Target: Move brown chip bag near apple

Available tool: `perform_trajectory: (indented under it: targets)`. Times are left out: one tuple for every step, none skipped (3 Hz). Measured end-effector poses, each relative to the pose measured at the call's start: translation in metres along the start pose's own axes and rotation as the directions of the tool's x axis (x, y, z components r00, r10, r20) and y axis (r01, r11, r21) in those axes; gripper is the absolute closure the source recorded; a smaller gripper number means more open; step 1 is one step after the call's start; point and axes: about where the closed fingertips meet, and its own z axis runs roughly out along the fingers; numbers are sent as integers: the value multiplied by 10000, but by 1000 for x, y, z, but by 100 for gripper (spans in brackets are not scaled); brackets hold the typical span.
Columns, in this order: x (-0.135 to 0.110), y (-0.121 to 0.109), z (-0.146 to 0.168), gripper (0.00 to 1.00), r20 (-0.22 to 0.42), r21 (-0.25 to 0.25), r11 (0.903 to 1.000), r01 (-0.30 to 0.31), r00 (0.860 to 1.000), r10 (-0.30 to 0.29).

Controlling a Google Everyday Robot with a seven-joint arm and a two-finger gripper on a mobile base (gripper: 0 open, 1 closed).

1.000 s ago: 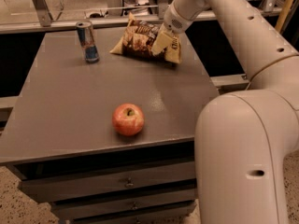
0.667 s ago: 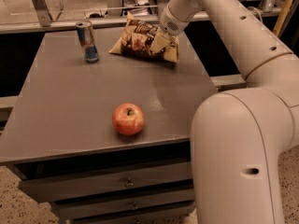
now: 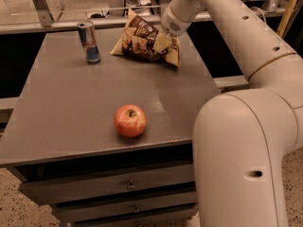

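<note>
The gripper (image 3: 162, 42) is down at the far end of the grey surface (image 3: 66, 103), right against the right-hand part of the brown chip bag (image 3: 136, 38). It is shut, pinching the bag. The bag stretches from the gripper toward the left of the view, one corner pointing up and a tan-yellow edge showing just beside and below the gripper. It carries pale lettering and chip pictures, but no word or brand can be read.

The apple (image 3: 129, 120) sits well apart from the gripper, toward the near edge of the surface, stem dimple up. A blue and silver can (image 3: 89, 42) stands upright beyond the bag's left end, away from the gripper; its label cannot be read. The arm (image 3: 227, 27) reaches in from the right.
</note>
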Motion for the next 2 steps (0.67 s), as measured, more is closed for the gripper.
perform_trajectory:
  targets:
    - [0, 0, 0, 100, 1, 0, 10000, 0, 10000, 0]
    - [0, 0, -1, 100, 2, 0, 10000, 0, 10000, 0]
